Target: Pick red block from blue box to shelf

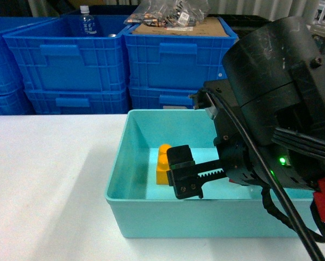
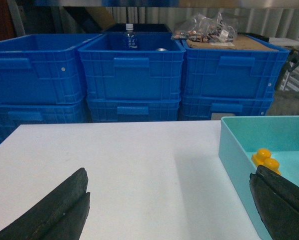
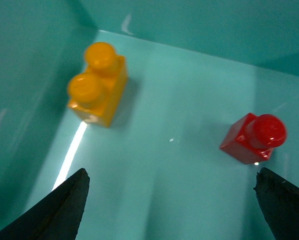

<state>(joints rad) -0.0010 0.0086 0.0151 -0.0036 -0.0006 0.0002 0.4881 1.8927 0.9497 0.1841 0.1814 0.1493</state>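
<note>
Two toy bricks sit on the floor of the blue box. The red block is small and shiny, square with one round knob on top, out in the open floor. The orange-yellow brick stands near a side wall. The right gripper hangs down inside the box with its jaws wide, I think to fit around the red block. The left gripper waits over the white table, jaws wide too.
</note>
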